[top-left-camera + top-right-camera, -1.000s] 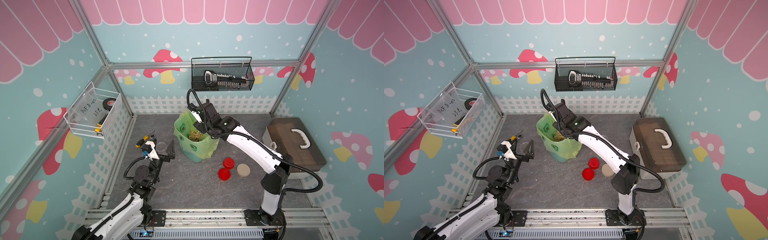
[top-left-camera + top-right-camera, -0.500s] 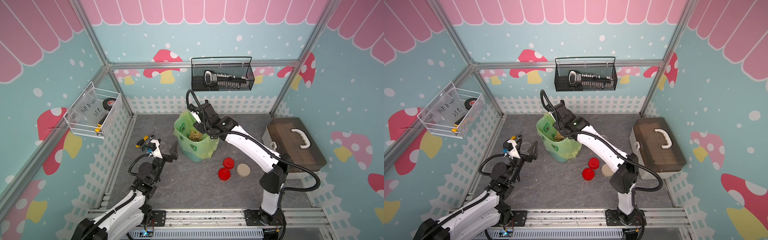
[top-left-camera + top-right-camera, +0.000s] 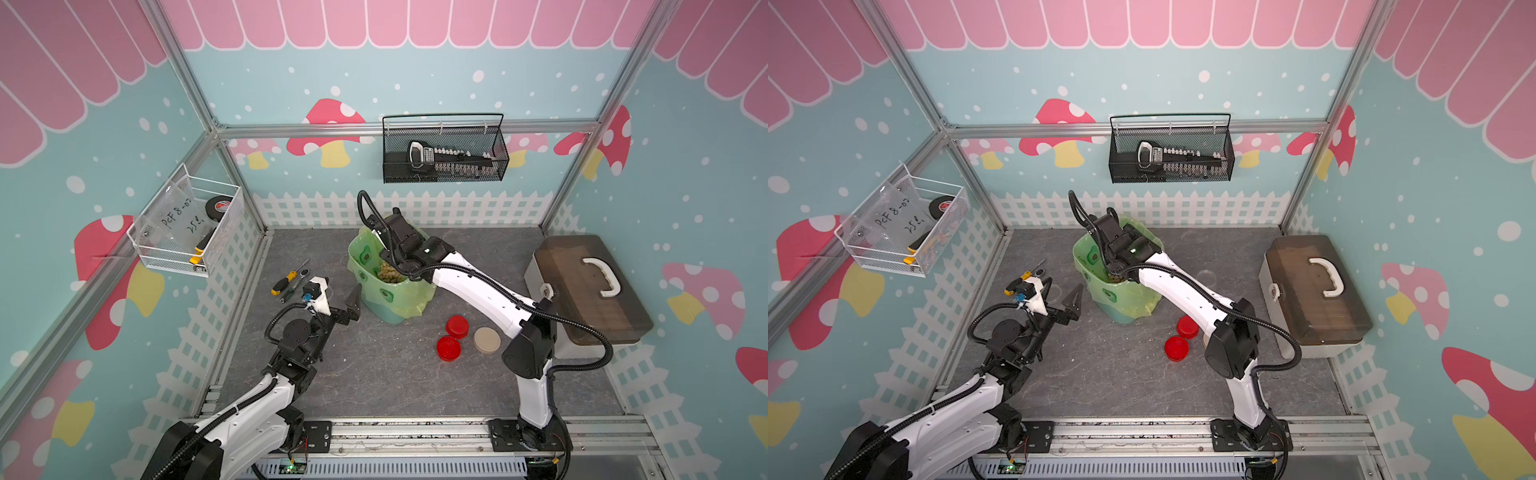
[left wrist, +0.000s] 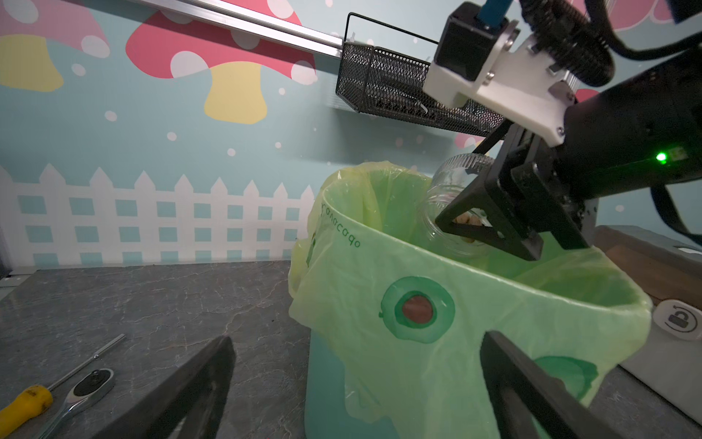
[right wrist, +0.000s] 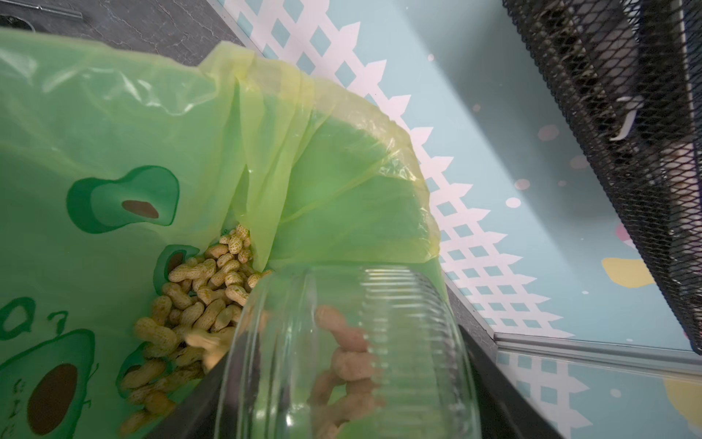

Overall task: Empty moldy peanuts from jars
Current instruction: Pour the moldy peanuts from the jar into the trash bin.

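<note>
Left wrist view: right gripper stretched over bin, clamped on tipped jar — left gripper spread wide.

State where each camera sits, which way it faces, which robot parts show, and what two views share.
Top views: high above the front rail, looking down at the table; both arms show.
Left wrist: on the left arm, facing the bin from the side; open left claw in front, right claw beyond.
Right wrist: on the right arm, looking down into the bin past the jar at the moldy peanuts; right claw's fingers flank the jar.
Shared: both wrist views show the bin and the jar.
</note>
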